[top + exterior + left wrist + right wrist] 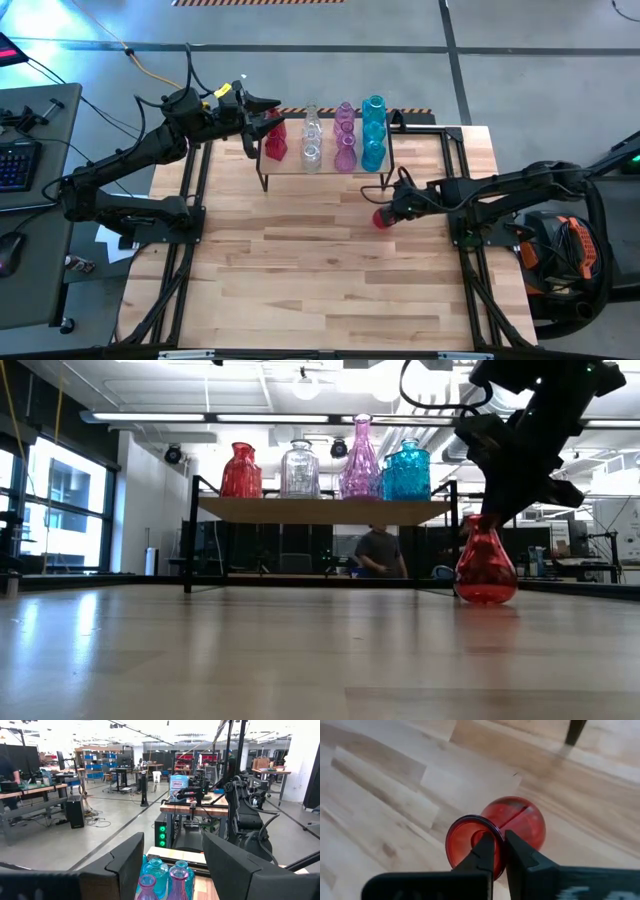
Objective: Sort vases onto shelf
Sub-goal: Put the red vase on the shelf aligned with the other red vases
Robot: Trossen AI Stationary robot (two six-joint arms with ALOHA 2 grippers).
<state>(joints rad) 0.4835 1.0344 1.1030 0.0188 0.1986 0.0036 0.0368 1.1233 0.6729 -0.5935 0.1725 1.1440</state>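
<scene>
A big workshop hall with grey concrete floor surrounds the plank-topped table (320,270), and on the far half of that table stands the low shelf (325,172), light wood on thin black legs.

One red vase (486,565) stands upright on the table itself, off the shelf, near its right front leg. The right gripper (499,851) is clamped on its rim, one finger inside the mouth and the other outside against the neck.

On the shelf the vases stand in rows by colour, running front to back. From above I count two red ones (275,140) at the left end, three clear ones (311,140), three pink-purple ones (345,135) and three teal blue ones (373,130) at the right end. From table height they line up as four colours in that same order. That makes eleven on the shelf and one on the table, though the ones standing close behind each other are hard to separate for certain.

The left gripper (262,120) hovers above the shelf's left end, over the red row, its fingers (127,865) spread apart with nothing between them.

Behind the shelf a person (380,552) in a dark top is at a bench in the room. A keyboard (18,165) sits on a desk left of the table. I can read no labels or writing anywhere.
</scene>
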